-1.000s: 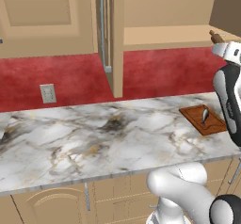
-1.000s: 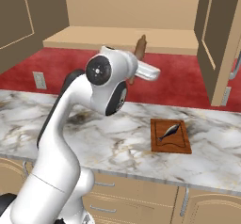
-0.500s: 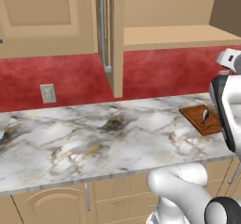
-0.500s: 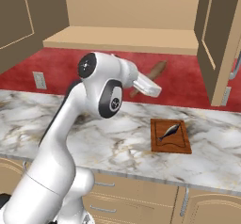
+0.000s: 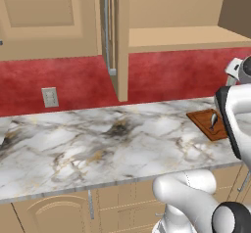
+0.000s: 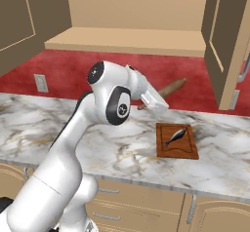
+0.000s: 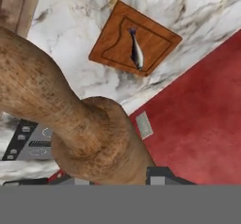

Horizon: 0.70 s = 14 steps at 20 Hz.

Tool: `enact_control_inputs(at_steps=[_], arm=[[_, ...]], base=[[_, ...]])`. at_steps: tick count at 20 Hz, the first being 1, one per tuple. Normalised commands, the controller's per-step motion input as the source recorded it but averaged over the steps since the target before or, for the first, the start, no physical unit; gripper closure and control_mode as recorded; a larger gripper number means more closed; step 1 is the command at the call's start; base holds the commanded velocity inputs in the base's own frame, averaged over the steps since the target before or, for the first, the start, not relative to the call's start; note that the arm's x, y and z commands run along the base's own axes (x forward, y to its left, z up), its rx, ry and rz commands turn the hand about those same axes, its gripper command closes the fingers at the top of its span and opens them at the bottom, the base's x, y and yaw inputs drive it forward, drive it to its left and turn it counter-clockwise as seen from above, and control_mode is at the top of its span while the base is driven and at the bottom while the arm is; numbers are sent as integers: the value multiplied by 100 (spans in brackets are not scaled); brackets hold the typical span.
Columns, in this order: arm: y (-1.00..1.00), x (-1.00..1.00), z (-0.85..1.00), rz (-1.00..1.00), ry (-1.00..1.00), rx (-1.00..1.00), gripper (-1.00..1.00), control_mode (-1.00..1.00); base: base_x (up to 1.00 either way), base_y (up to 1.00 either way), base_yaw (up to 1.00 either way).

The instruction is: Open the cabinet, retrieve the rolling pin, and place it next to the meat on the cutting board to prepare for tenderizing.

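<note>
Hand view: gripper (image 7: 108, 183) clamped on rolling pin (image 7: 56, 119); cutting board (image 7: 135, 38) with meat (image 7: 136, 49) at 12 o'clock. Risk: pin strikes meat on descent.

Cabinet (image 6: 146, 11) stood open, both doors swung out, tan interior with a bare shelf; silver bar handle on the left door's edge. Pin (image 6: 168, 90), brown wood with a narrower knobbed end, was off the shelf and in the air, tilted, its far end higher, over the counter just behind and above the board. Board (image 6: 177, 141), reddish-brown rectangle with a darker groove, lay flat on the marble counter below the cabinet. Meat (image 6: 175, 137), a small grey-and-dark fish-like lump, lay on the board near its middle.
</note>
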Motion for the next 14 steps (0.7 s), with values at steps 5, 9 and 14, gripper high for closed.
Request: enact_control_inputs(at_steps=[5, 9, 14], arm=[[-24, 24, -42, -8, 2, 16, 100, -100], [-16, 26, -50, -6, 0, 11, 100, -100], [-7, 18, -52, -6, 0, 2, 100, -100]], base=[[0, 0, 0], [0, 0, 0], [0, 0, 0]])
